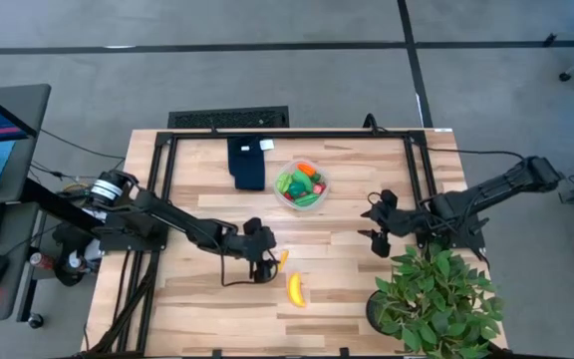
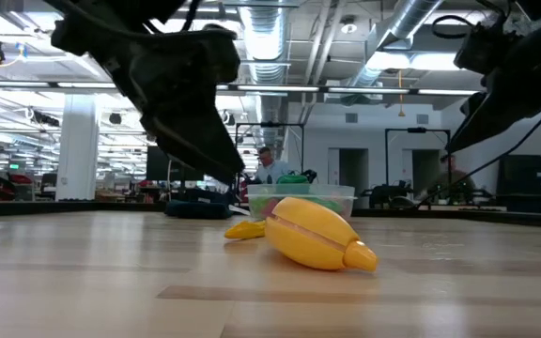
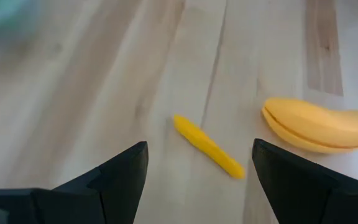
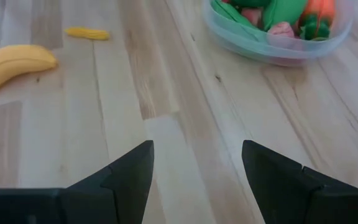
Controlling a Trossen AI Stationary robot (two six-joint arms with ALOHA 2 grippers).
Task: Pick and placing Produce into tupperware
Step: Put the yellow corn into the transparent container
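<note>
A clear round tupperware [image 1: 302,186] stands on the far middle of the table and holds several green, red and orange toy pieces [image 4: 278,15]. A yellow toy banana [image 1: 296,289] lies on the near middle of the table, and a thin yellow strip [image 1: 283,259] lies just beyond it. My left gripper [image 1: 263,257] hovers open just left of the strip; in the left wrist view its fingers stand either side of the strip [image 3: 207,147] without touching it, with the banana [image 3: 319,123] beside. My right gripper [image 1: 379,221] waits open to the right of the tupperware.
A dark blue folded cloth [image 1: 248,162] lies left of the tupperware at the far edge. A leafy potted plant [image 1: 434,299] fills the near right corner, close under my right arm. A black frame rail [image 1: 287,133] borders the table. Bare wood lies between the banana and my right gripper.
</note>
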